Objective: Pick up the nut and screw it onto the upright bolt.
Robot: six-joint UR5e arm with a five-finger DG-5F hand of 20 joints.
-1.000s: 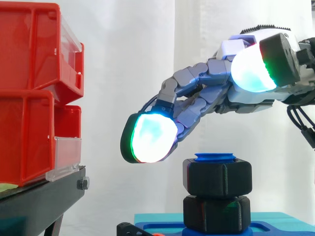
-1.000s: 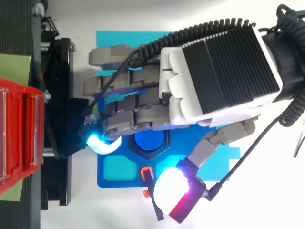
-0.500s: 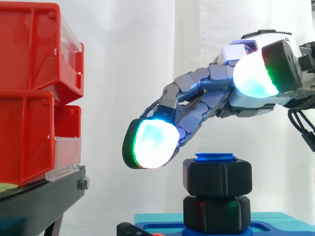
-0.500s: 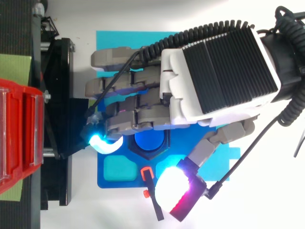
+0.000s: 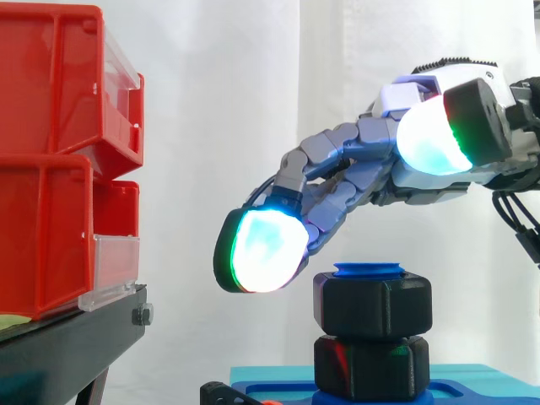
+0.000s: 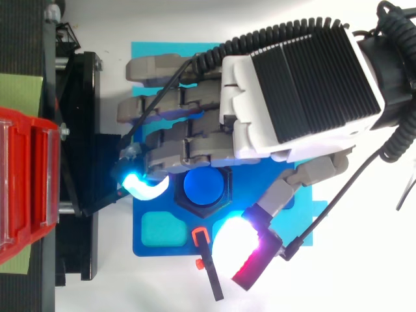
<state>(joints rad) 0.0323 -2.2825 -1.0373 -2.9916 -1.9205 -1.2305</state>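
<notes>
Nut (image 5: 372, 305) sits around the blue bolt (image 6: 203, 188), just under its top, with a second black nut (image 5: 371, 367) below on the blue base (image 5: 278, 392). Hand (image 6: 299, 91) hovers just above, fingers (image 5: 261, 251) loosely spread, clear of the nut. Red bins (image 5: 51, 169) off to the side.

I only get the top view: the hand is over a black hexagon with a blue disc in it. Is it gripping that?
Observer: No. Side on, the hand hovers above the nut, with clear air between.
Operator: Is the nut low down?
Observer: No, it sits at the top of the bolt, above a second black hexagon.
Operator: And the glowing pad beside the disc?
Observer: The pad hangs left of the nut, near its top edge, not touching.
</notes>
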